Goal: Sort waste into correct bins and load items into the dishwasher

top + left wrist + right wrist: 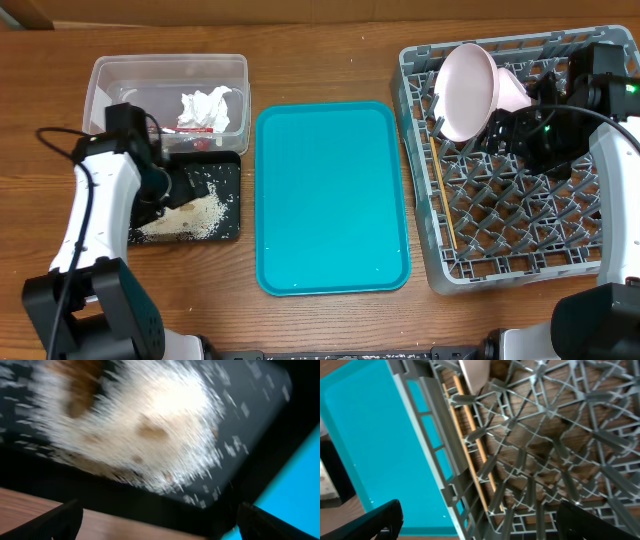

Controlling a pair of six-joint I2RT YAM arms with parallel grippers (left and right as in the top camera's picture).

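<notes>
The black tray holds a pile of white rice grains. My left gripper hovers over it, open and empty. In the left wrist view the rice and a brown scrap lie blurred on the tray. The clear tub holds the crumpled napkin and the red wrapper. The grey rack holds the upright white plate, a pale dish behind it and the chopsticks. My right gripper is open over the rack, above the chopsticks.
A large teal tray lies between the bins and the rack; it also shows in the right wrist view and the left wrist view. The plate's edge shows at the top of the right wrist view.
</notes>
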